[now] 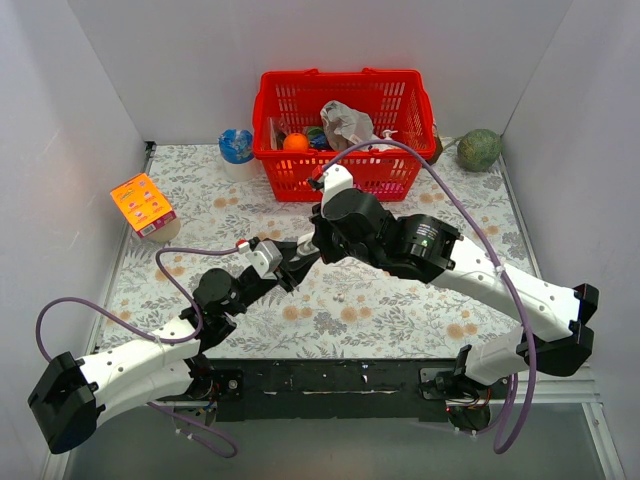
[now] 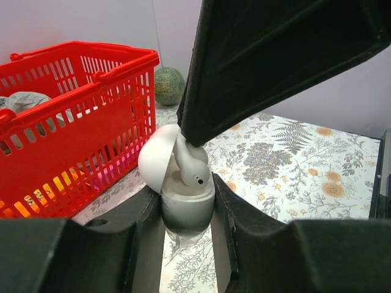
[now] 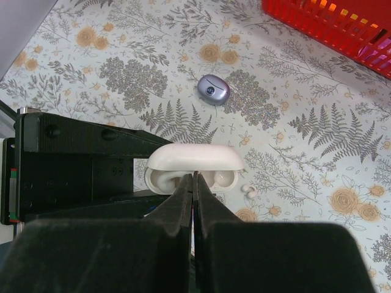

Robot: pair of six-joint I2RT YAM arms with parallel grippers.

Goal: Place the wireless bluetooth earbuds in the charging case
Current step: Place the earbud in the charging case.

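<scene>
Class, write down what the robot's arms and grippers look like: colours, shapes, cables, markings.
Left arm and right arm: white shells, black joints. A purple cable loops along each. The right arm's round black housing carries a small green-and-white label. Left gripper and right gripper have black, wedge-shaped fingers.

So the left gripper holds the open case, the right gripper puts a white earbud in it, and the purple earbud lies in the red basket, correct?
Not quite. The purple earbud lies on the flowered mat, outside the red basket; the right wrist view shows it. The rest holds: the left gripper holds the open charging case, and the right gripper puts a white earbud in it.
</scene>
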